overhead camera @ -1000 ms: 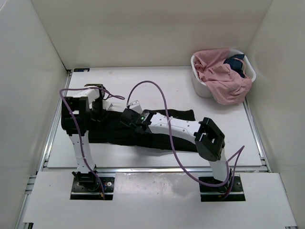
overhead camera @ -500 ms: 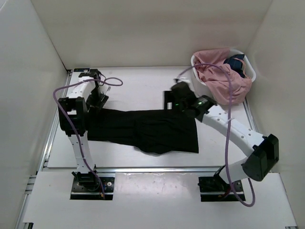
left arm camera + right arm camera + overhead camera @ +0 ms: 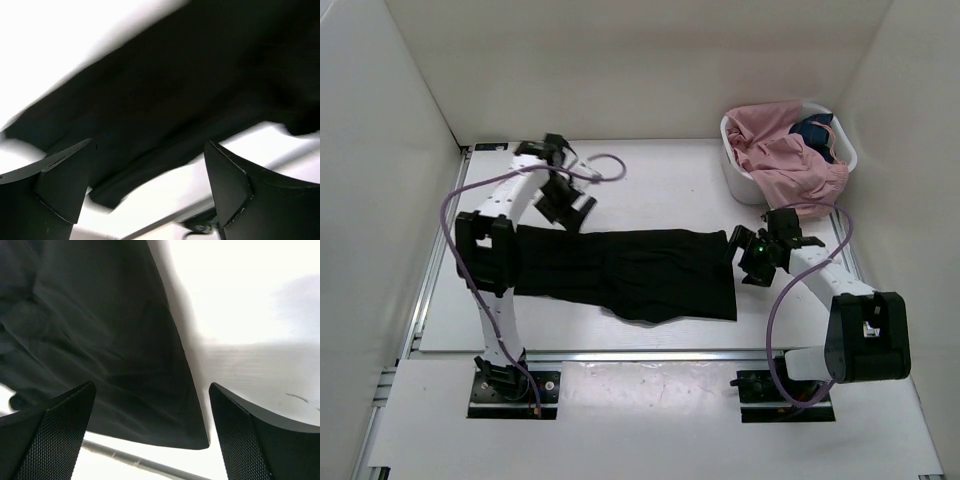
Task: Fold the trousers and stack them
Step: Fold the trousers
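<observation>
Black trousers lie spread flat across the middle of the white table, folded lengthwise, running left to right. My left gripper is open and empty, hovering just above the trousers' far edge near the left end; the black cloth crosses its wrist view diagonally. My right gripper is open and empty just off the trousers' right end; its wrist view shows the cloth's right edge and near corner between the fingers.
A white basket holding pink clothes and a dark blue item stands at the back right. White walls enclose the table on three sides. A metal rail runs along the table's near edge.
Both arms have drawn apart and off the trousers: the left swung to the far side, the right swept from the middle to the right end. The trousers now lie spread out flat.
</observation>
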`<state>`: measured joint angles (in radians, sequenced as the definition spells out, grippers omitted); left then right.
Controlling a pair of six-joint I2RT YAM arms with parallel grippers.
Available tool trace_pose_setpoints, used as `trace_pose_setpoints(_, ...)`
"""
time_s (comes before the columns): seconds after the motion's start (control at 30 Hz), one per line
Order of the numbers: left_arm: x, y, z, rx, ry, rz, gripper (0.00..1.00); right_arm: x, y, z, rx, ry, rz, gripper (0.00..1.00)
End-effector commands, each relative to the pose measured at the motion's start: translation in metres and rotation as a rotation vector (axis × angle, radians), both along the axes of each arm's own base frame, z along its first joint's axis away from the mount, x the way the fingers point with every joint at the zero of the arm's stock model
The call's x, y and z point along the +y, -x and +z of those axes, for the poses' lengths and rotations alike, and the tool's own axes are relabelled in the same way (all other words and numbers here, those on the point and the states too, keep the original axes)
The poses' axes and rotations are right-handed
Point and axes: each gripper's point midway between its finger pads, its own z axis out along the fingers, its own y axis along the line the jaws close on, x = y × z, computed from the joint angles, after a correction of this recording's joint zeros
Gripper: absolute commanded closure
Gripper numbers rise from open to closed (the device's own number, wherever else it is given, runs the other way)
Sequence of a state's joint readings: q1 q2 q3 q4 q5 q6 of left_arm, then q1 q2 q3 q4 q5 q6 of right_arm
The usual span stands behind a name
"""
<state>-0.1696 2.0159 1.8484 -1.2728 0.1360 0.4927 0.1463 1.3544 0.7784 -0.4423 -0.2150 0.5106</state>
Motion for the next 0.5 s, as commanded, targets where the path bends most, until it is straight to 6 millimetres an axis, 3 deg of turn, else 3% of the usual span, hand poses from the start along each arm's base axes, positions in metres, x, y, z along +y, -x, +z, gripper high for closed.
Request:
trace_pose_setpoints(0.0, -0.096, 0.062, -0.014, 0.191, 0.252, -0.210, 0.01, 0.022, 0.005, 0.003, -0.042, -0.215, 0.098, 0.02)
trace_pose_setpoints(0.1, -0.114, 0.059, -0.034, 0.209, 0.275, -0.216, 0.00, 0.021, 0.017, -0.016, 0.021, -0.227, 0.095, 0.02)
trace_pose_setpoints(0.23, -0.144, 0.044, -0.026, 0.209, 0.391, -0.220, 0.00, 0.022, 0.019, -0.021, 0.027, -0.232, 0.106, 0.03)
trace_pose_setpoints(0.3, -0.157, 0.052, -0.030, 0.243, 0.406, -0.246, 0.00, 0.019, 0.025, -0.028, 0.049, -0.232, 0.095, 0.04)
trace_pose_setpoints(0.33, -0.161, 0.055, -0.030, 0.245, 0.405, -0.256, 0.00, 0.019, 0.024, -0.029, 0.047, -0.232, 0.095, 0.06)
trace_pose_setpoints(0.4, -0.160, 0.069, -0.052, 0.297, 0.342, -0.252, 0.00, 0.018, 0.025, -0.032, 0.052, -0.228, 0.082, 0.06)
trace_pose_setpoints(0.47, -0.155, 0.070, -0.066, 0.302, 0.287, -0.237, 0.00, 0.018, 0.028, -0.035, 0.061, -0.228, 0.081, 0.07)
